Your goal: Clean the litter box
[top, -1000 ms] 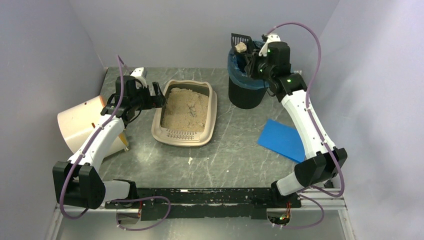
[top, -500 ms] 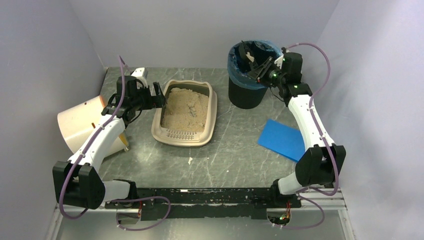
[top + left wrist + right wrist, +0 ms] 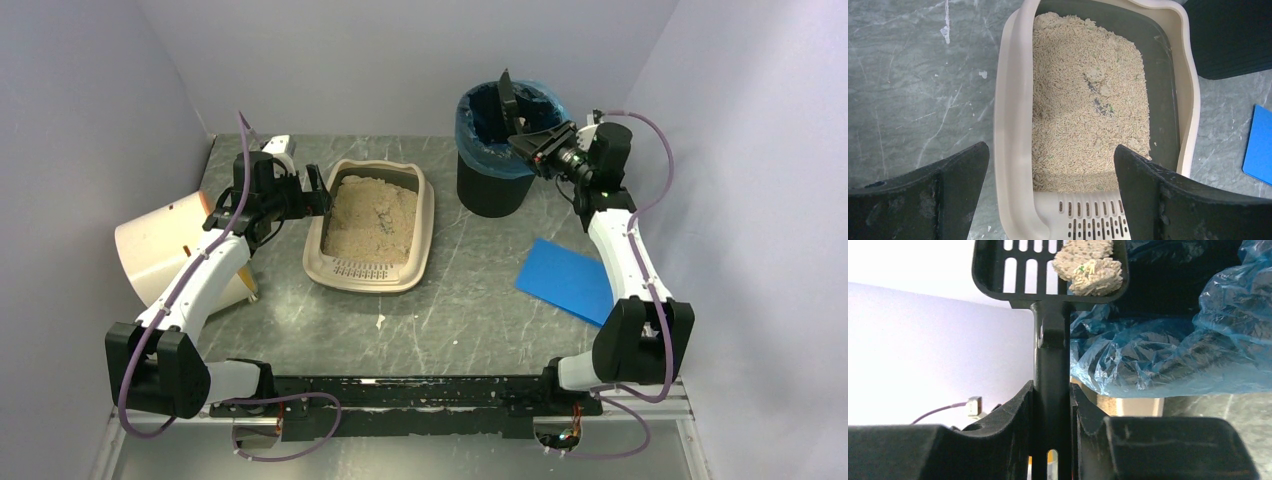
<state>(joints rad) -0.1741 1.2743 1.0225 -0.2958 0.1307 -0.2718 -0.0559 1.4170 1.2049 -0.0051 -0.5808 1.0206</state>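
On table (image 3: 450,310), centre-left, litter box (image 3: 318,262) sits under left gripper (image 3: 300,195), jaws wide, empty. Right gripper (image 3: 1052,400) clenched on slotted scoop (image 3: 1050,315) over black bin (image 3: 490,195). We judge tray stiff, litter-heavy, easy to spill; best hold at left rim.

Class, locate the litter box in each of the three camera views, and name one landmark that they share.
Top external: litter box left of centre.
Left wrist: it fills the middle of the frame.
Right wrist: not in it.
Shared landmark: the black bin with blue liner, in all three.
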